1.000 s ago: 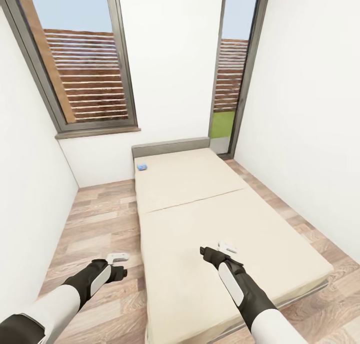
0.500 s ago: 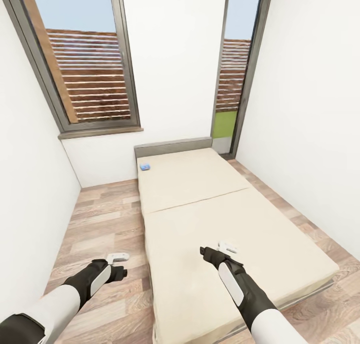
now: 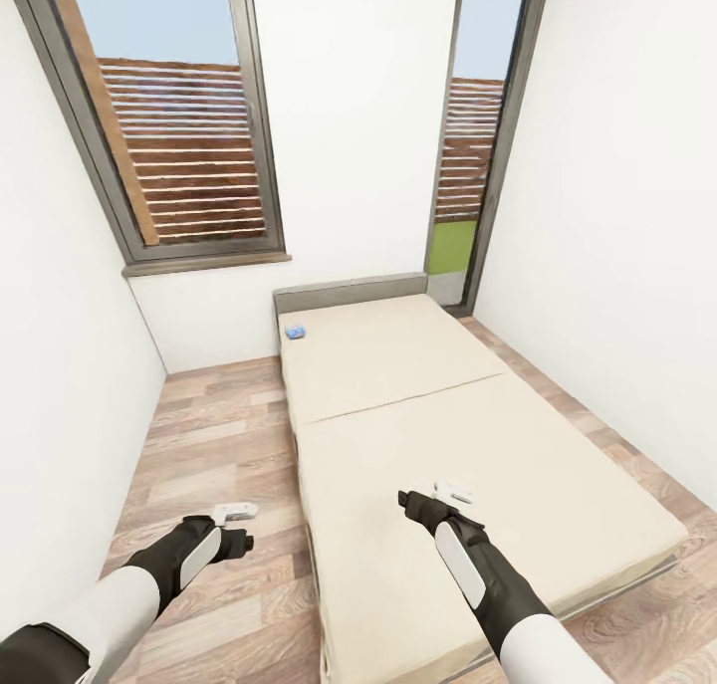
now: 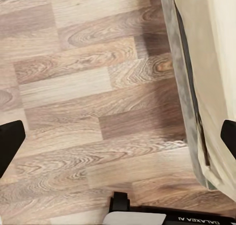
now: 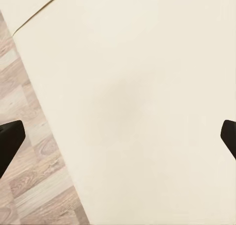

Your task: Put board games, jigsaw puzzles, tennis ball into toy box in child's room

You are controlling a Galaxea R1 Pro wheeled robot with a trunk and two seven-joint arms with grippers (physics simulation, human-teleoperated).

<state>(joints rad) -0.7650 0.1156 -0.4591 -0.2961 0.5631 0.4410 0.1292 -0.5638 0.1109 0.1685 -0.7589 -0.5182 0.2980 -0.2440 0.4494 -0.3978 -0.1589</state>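
Observation:
A low bed (image 3: 448, 435) with a beige mattress and a grey headboard fills the middle of the head view. One small blue board game (image 3: 295, 333) lies near the headboard at the mattress's far left corner. My left gripper (image 3: 237, 511) hangs open over the wood floor to the left of the bed. Over the near part of the mattress my right gripper (image 3: 453, 491) hovers open and empty. The left wrist view looks down at floor planks and the bed's edge (image 4: 196, 87). Plain mattress (image 5: 137, 102) and a strip of floor appear in the right wrist view. The table and toy box are out of view.
White walls close in on both sides. A large window (image 3: 169, 136) and a narrow glass door (image 3: 478, 146) stand behind the bed. Wood floor (image 3: 209, 455) runs along the bed's left side, with a narrower strip on the right.
The whole picture has shifted slightly to the right, so the camera has moved. Both arms hold the same pose and both grippers stay open.

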